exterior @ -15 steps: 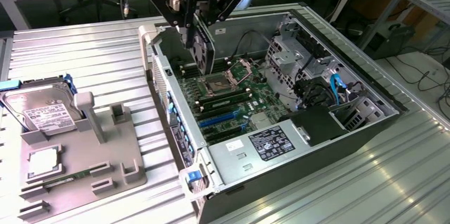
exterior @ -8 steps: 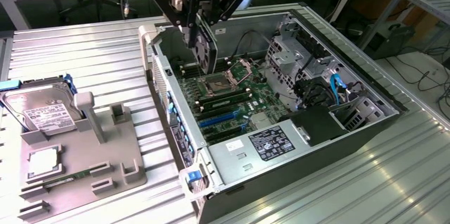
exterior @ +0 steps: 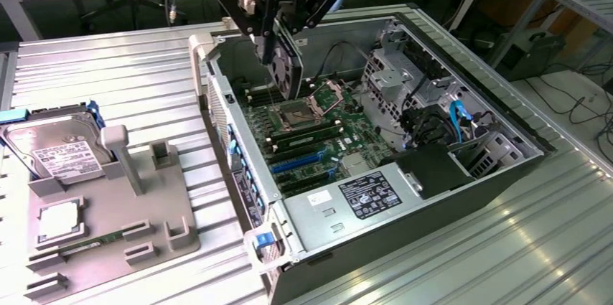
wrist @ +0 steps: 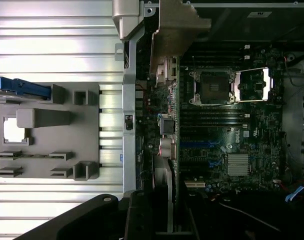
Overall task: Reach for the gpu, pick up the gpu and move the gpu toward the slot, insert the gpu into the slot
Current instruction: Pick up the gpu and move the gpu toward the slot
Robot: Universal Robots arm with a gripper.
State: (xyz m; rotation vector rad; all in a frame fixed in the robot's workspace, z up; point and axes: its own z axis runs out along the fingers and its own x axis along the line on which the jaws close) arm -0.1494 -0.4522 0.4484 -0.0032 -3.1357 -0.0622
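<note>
gpu (exterior: 284, 61) is being gripped edge-on by the gripper (exterior: 275, 36), fingers clamped on it, above the open case (exterior: 431, 226), on the far side of the blue slots (exterior: 295, 163). Edge-down is presumably for straight insertion.

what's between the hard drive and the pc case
In the exterior view, a tall gray post and a smaller holder on the fixture tray stand between the hard drive and the computer case, then bare ribbed table.

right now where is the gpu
In the exterior view the gpu hangs edge-on in the end effector over the open computer case, toward that view's left, above the motherboard beside the CPU socket.
</note>
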